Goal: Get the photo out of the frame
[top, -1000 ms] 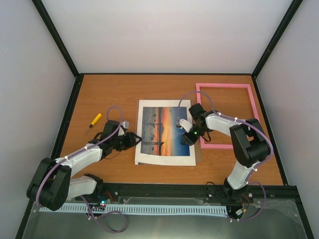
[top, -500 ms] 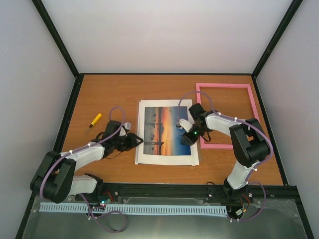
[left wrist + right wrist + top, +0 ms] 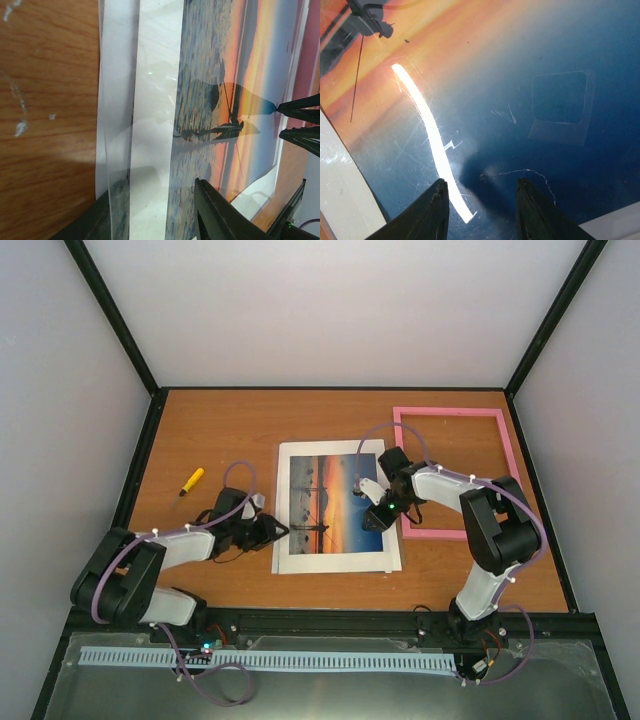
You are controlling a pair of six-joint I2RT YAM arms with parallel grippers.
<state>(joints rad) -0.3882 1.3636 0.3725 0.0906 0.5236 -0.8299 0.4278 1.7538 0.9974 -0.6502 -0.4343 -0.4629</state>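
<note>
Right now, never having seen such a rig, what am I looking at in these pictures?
Two robot arms sit at the near edge of a wooden table. One picture looks down from above; the other two come from cameras on each wrist. The sunset photo lies in a white mat, the empty pink frame to its right, a yellow-handled tool far left. The left end effector is open at the mat's left edge; the right end effector is open over the photo. Neither holds anything.

Bright glare streak (image 3: 427,131) across glossy photo (image 3: 520,75)
</note>
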